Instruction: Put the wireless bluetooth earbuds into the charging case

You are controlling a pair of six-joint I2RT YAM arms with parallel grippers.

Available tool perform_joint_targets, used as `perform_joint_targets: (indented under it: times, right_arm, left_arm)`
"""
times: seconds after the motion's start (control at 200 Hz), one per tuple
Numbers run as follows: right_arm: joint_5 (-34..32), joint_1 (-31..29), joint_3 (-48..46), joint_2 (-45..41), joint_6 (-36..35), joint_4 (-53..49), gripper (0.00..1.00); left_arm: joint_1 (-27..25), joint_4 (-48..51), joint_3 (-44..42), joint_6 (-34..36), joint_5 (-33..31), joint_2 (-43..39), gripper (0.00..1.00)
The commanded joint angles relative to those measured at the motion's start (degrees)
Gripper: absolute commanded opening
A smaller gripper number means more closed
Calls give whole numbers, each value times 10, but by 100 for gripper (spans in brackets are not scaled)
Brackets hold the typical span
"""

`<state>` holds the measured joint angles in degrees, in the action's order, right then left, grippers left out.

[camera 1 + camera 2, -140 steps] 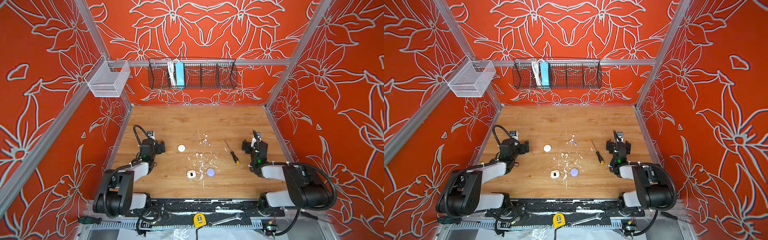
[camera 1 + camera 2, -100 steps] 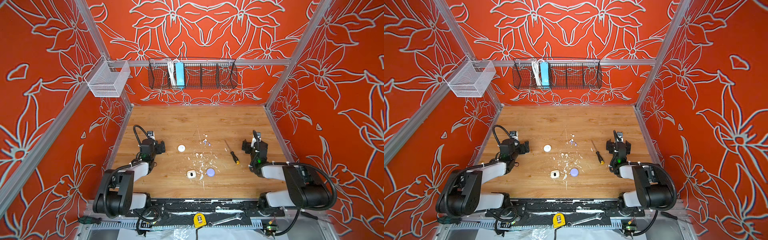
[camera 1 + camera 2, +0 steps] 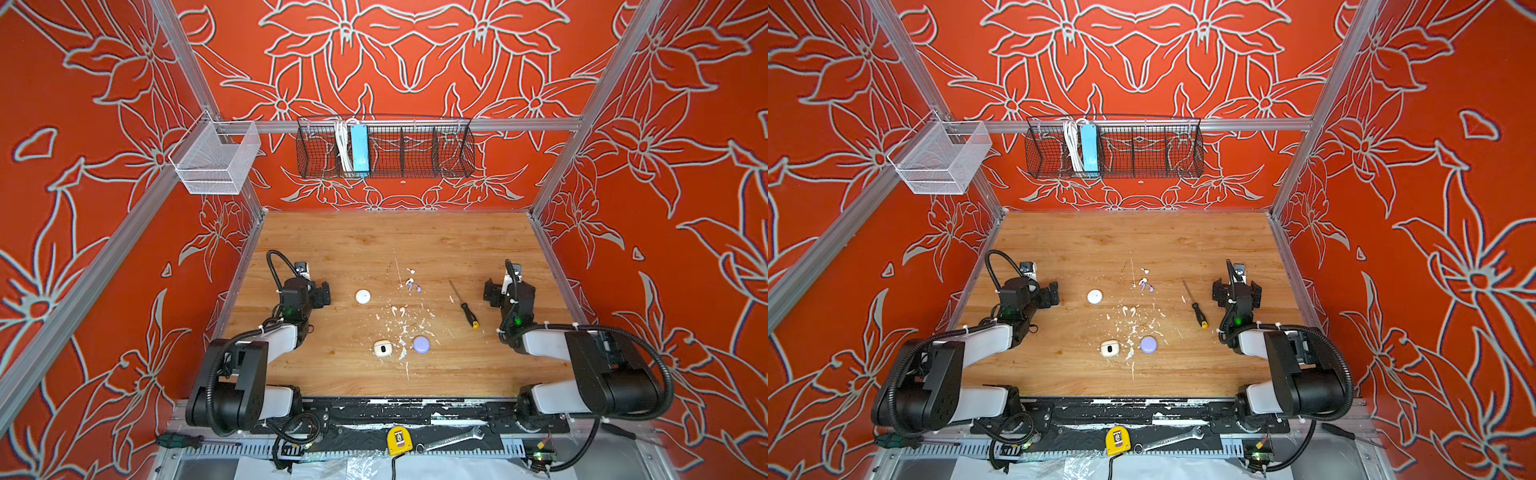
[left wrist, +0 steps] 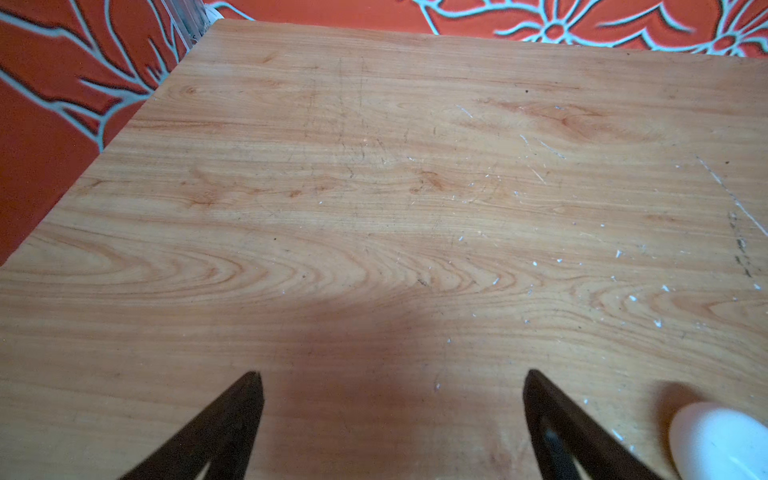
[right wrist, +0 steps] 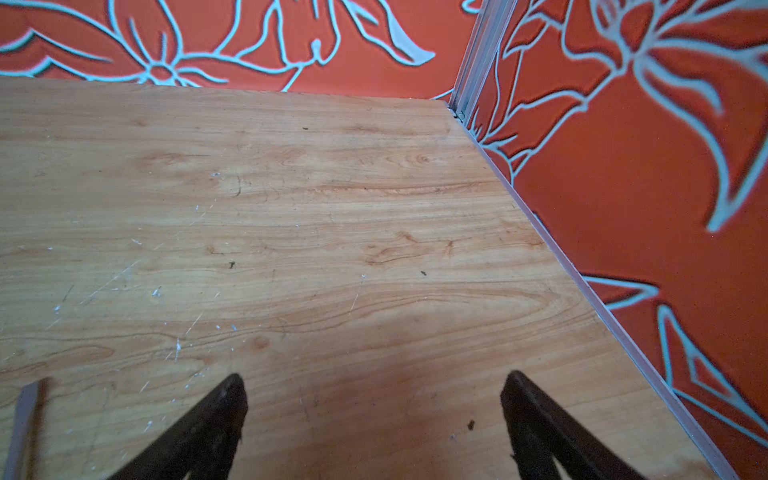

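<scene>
pick-up not yet begun; left gripper [image 4: 392,376] and right gripper [image 5: 372,380] wide, empty, near side edges of the wooden desk [image 3: 374,243]; tiny lavender stemmed plastic earbuds [image 3: 414,286] loose mid-desk, apart from the cream rounded charging case [image 3: 382,348]; next, likely: a fine pinch

In a top view, mid-frame on the table [image 3: 357,249], earbuds [image 3: 413,286] lie just above a second pair [image 3: 398,309]; round case [image 3: 363,296] to their left, screwdriver [image 3: 465,305] to their right, open case [image 3: 382,348] just left of closed case [image 3: 421,344] lower down.

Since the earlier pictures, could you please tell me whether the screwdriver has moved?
No. In a top view the screwdriver lies where it did, at the same gap from the lavender case.
</scene>
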<state>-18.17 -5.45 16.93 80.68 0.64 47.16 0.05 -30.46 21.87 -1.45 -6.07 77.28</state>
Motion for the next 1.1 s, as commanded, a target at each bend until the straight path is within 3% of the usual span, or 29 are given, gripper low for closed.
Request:
perform_joint_targets:
  times: [0.0,0.33,0.566,0.711,0.791,0.816,0.886,0.946,1.021,1.091]
  right_arm:
    - [-3,1,12,5,7,-3,98]
    - [-3,1,8,3,6,3,98]
    - [1,1,27,-12,5,-43,98]
    - [12,2,28,-13,-3,-28,98]
    - [25,-5,103,-83,-9,-228,98]
    - [18,-5,110,-96,-1,-247,98]
    - [-9,-5,123,-148,92,-307,98]
    - [80,-5,148,-193,145,-378,98]
    - [258,-5,163,-233,129,-399,98]
    - [314,-5,135,-257,188,-338,98]
  left_arm:
    - [4,3,7,1,7,2,97]
    - [4,2,7,-1,1,-1,97]
    - [3,248,81,-61,-69,-115,97]
    - [4,264,56,-115,-18,-202,97]
    - [4,279,41,-149,11,-267,97]
    - [3,288,38,-161,17,-280,97]
    - [3,334,42,-185,47,-319,97]
    - [3,325,21,-181,77,-344,97]
    - [4,262,-27,-192,93,-373,97]
    - [4,256,-45,-204,77,-404,97]
